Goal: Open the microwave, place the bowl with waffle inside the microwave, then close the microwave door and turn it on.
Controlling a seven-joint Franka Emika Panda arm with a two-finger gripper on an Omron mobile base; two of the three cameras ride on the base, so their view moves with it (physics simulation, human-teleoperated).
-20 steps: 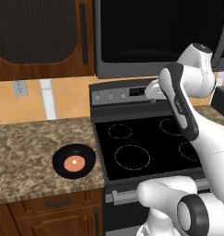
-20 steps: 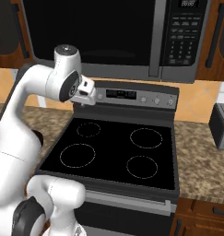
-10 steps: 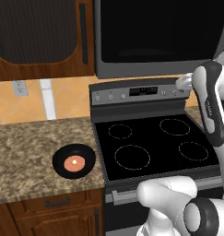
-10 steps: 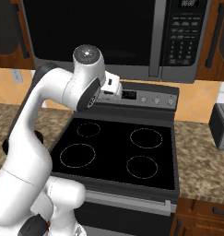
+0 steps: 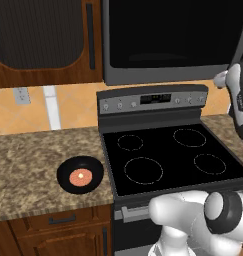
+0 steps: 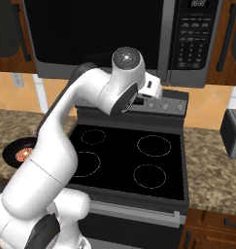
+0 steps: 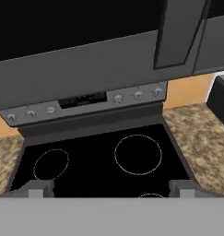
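Note:
The microwave [image 5: 168, 40] hangs above the stove, and its door [image 6: 100, 36] is closed. The door's vertical bar handle [image 7: 178, 34] rises at the upper right of the hand view. My gripper [image 7: 111, 189] stands open and empty above the stove top, level with the lower part of the microwave's front and short of the handle. The hand [image 6: 151, 86] hovers in front of and above the stove's control panel. The black bowl [image 5: 80, 175] rests on the granite counter left of the stove, with the orange-pink waffle [image 5: 80, 177] in it. The arm partly covers the bowl [image 6: 20, 151] in the right base view.
A black glass-top stove [image 5: 168, 160] with a knob panel [image 5: 153, 100] lies under the microwave. The microwave keypad [image 6: 194, 34] is right of the door. A toaster [image 6: 232, 132] stands on the right counter. Wooden cabinets [image 5: 43, 40] flank the microwave.
The arm has swung right across the stove, from its left-middle toward the microwave's right side. The jaws have stayed open. Bowl and microwave door have not moved.

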